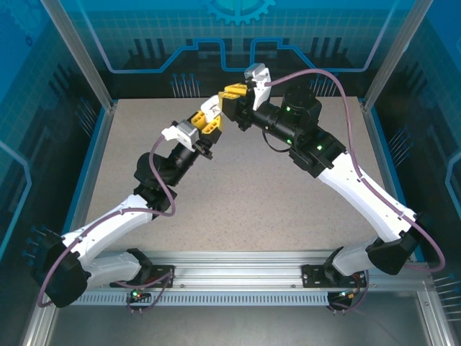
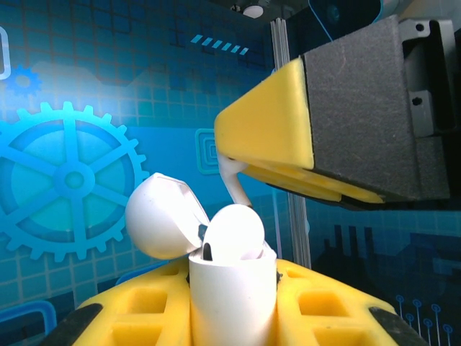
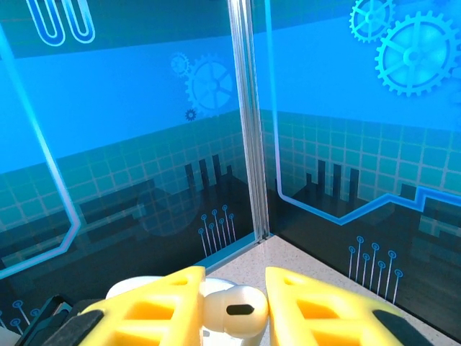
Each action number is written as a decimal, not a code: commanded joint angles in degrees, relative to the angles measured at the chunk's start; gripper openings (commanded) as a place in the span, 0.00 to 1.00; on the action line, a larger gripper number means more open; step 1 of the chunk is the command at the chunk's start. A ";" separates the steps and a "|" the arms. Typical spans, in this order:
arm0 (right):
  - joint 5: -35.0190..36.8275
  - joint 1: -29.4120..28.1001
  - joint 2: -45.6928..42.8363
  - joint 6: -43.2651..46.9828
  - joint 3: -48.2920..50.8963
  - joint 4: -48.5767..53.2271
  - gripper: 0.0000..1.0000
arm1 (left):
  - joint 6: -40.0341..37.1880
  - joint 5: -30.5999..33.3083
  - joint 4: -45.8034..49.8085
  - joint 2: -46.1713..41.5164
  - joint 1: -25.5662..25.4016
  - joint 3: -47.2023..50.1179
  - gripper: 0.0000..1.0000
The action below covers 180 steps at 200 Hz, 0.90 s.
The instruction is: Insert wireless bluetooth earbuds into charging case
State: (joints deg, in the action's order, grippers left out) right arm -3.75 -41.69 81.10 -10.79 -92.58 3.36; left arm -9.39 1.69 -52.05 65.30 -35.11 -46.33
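Both arms meet high above the back of the table. My left gripper (image 1: pixel 210 119) (image 2: pixel 232 306) is shut on the white charging case (image 2: pixel 232 295), held upright with its lid (image 2: pixel 162 215) swung open to the left. One glossy white earbud (image 2: pixel 232 231) sits in the case's mouth. My right gripper (image 1: pixel 234 94) (image 3: pixel 232 299) is shut on the head of another white earbud (image 3: pixel 234 311), right above the case (image 3: pixel 137 288). In the left wrist view that earbud's stem (image 2: pixel 234 184) hangs from the right gripper's yellow fingers (image 2: pixel 266 137) down behind the seated earbud. Its tip is hidden.
The speckled table top (image 1: pixel 238 194) lies well below both grippers. Blue printed glass walls with aluminium posts (image 3: pixel 245 122) close the back and sides. The table's back corner (image 3: pixel 302 263) lies well beyond and far below the right gripper.
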 commanded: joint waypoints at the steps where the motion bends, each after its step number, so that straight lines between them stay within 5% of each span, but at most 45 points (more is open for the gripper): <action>1: -1.00 -0.23 0.01 -0.99 0.06 -1.77 0.26 | -0.59 -0.29 -1.22 -0.61 -0.41 -2.37 0.00; 180: -1.00 -0.32 1.65 -0.52 0.25 -1.84 0.26 | 0.29 -0.86 -1.42 0.47 -0.40 -2.63 0.00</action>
State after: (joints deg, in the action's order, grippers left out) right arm -4.82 -41.74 82.89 -11.20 -92.58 2.92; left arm -9.13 1.69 -51.24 65.87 -35.11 -46.89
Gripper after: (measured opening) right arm 0.261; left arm 0.236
